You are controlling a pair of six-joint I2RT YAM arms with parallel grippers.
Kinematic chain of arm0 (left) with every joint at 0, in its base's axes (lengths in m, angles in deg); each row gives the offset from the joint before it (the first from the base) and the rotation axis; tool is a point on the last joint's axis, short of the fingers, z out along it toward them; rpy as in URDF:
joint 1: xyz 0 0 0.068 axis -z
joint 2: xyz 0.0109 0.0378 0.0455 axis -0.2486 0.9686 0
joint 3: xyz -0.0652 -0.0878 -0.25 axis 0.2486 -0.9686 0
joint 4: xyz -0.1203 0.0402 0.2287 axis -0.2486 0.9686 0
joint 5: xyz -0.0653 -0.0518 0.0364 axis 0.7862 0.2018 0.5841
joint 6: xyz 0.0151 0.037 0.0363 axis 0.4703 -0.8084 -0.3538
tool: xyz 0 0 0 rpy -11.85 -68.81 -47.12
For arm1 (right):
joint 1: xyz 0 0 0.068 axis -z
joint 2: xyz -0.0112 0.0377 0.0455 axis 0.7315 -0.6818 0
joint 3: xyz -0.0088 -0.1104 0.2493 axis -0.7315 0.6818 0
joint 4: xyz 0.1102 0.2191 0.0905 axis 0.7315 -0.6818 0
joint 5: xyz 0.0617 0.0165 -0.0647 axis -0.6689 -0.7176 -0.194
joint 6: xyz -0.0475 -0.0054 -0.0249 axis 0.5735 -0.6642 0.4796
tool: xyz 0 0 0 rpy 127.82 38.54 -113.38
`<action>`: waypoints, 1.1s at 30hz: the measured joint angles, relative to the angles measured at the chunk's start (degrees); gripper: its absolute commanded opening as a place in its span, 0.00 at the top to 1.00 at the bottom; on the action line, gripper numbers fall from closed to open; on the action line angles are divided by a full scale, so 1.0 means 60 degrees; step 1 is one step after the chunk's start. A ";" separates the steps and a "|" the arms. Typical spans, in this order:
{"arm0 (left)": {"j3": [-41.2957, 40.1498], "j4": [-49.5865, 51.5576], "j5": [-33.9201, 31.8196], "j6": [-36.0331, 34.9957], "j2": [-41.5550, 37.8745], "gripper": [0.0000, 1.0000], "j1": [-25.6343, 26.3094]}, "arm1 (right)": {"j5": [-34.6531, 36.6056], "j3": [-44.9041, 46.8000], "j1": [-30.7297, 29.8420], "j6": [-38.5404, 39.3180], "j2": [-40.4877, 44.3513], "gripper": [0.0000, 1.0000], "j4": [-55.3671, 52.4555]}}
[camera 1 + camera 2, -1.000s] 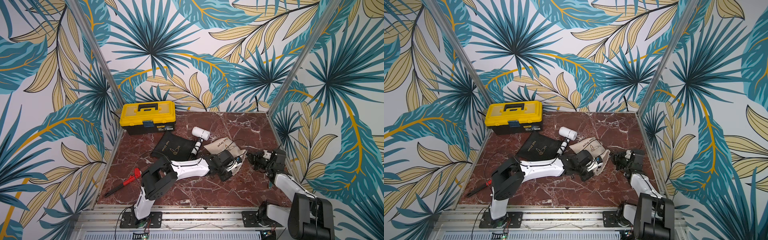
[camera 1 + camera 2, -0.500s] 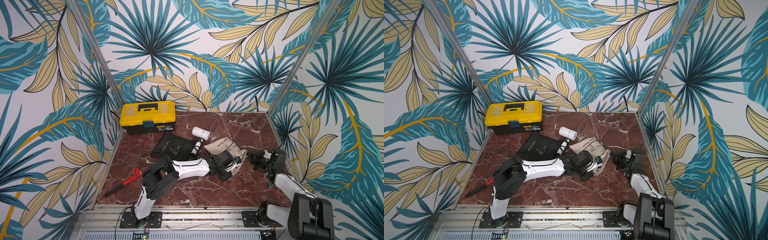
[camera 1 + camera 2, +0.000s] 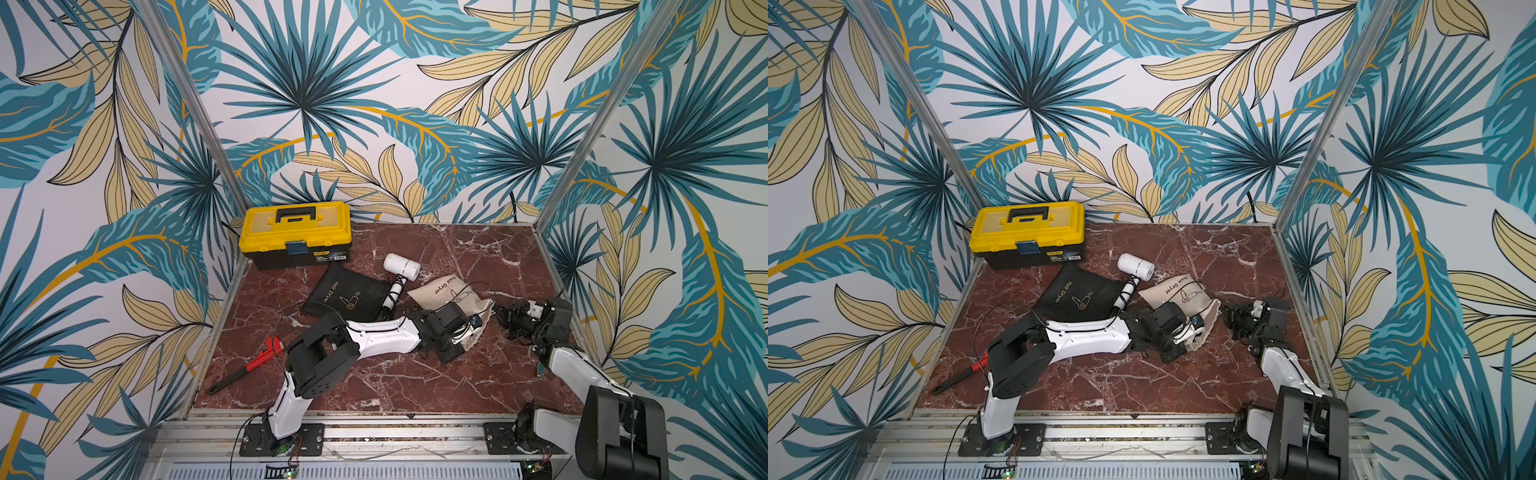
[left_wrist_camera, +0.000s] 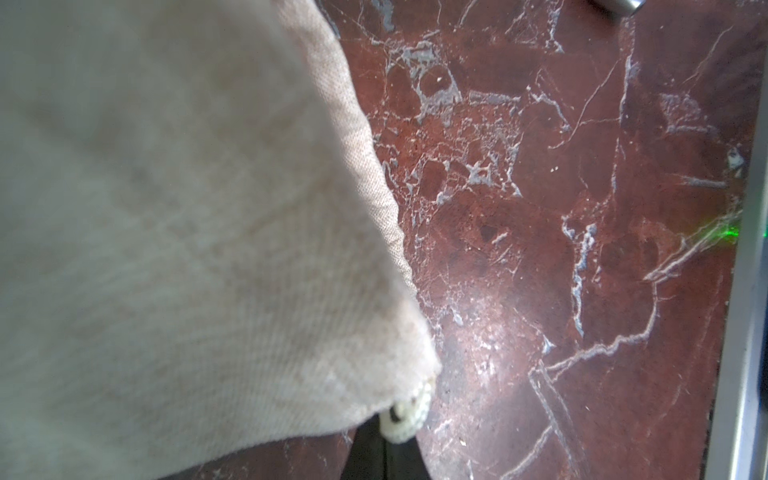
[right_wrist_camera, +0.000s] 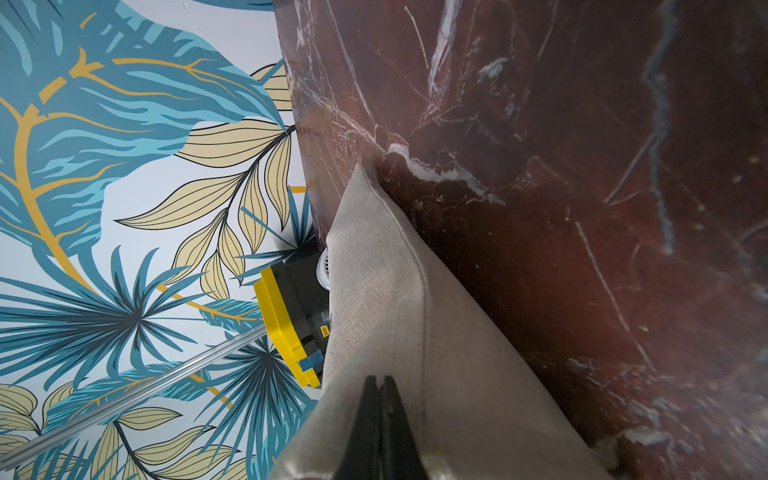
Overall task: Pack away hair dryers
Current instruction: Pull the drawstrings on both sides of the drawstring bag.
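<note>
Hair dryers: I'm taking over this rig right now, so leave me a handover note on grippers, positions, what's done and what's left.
Left gripper: shut on the edge of the beige bag.
Right gripper: shut on the same bag.
White dryer: lies loose between the black bag and the beige bag.
Pink dryer: not visible; I cannot tell whether it is inside the beige bag.
Done: nothing confirmed packed.
Left: bag the white dryer, check for the pink.
</note>
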 measured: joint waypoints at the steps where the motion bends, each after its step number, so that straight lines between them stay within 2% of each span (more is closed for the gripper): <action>1: 0.0000 0.0000 -0.0004 0.0036 0.0000 0.76 0.0000 | 0.0000 0.0000 0.0004 0.0007 0.0018 1.00 -0.0011; 2: 0.0000 0.0004 -0.0004 0.0055 0.0000 0.66 0.0000 | 0.0000 0.0000 0.0011 0.0007 0.0029 1.00 -0.0018; 4: 0.0000 0.0000 0.0015 0.0109 -0.0004 0.58 0.0000 | 0.0000 0.0000 0.0029 0.0007 0.0040 1.00 -0.0018; 15: 0.0000 0.0000 0.0051 0.0310 -0.0004 0.59 0.0000 | 0.0000 0.0000 0.0047 0.0007 0.0040 1.00 -0.0018; 19: 0.0022 0.0000 0.0051 0.0310 -0.0004 0.61 0.0000 | -0.0004 0.0000 0.0066 0.0004 0.0040 1.00 -0.0018; 33: 0.0375 -0.0015 0.0127 0.0248 0.0004 0.90 0.0000 | -0.0004 0.0000 0.0113 -0.0007 0.0040 1.00 -0.0015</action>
